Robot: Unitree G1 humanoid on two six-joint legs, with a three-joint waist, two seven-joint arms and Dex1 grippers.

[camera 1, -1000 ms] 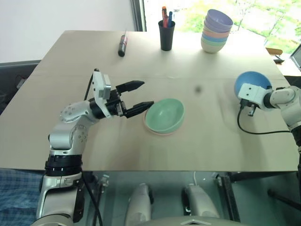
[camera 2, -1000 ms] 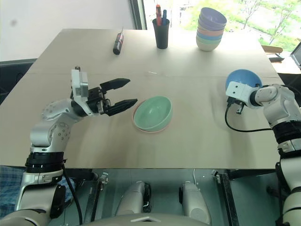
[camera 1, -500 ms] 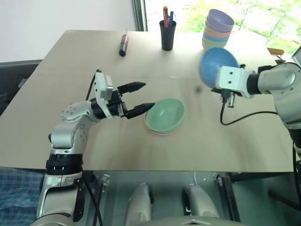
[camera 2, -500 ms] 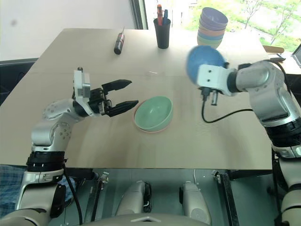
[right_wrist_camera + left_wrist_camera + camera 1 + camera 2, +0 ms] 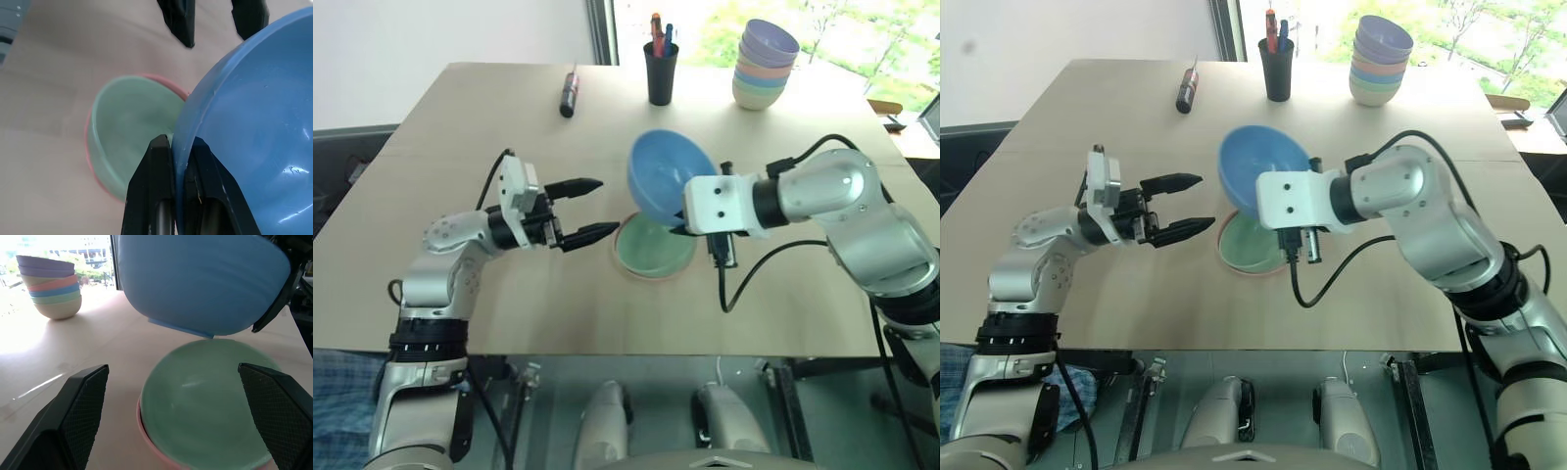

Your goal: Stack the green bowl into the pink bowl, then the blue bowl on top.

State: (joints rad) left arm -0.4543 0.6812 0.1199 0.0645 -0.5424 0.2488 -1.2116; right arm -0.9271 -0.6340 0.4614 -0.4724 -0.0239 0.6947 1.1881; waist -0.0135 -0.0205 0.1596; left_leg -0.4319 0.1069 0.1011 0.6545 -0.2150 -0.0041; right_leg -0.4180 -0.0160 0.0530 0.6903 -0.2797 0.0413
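The green bowl sits nested inside the pink bowl at the middle of the table; only the pink rim shows around it. Tilted in the air just above them is the blue bowl, its opening facing up and toward me. My right gripper is shut on the blue bowl's rim, one finger inside and one outside. My left gripper stands open just left of the nested bowls, pointing at them, with nothing between its fingers.
A pile of pastel bowls stands at the far right of the table. A black cup with pens is at the far middle, and a black marker lies at the far left. Bare tabletop surrounds the nested bowls.
My right arm has swung left, carrying the blue bowl from the table's right side to just above the green bowl. The left gripper has drawn slightly left, away from the bowls.
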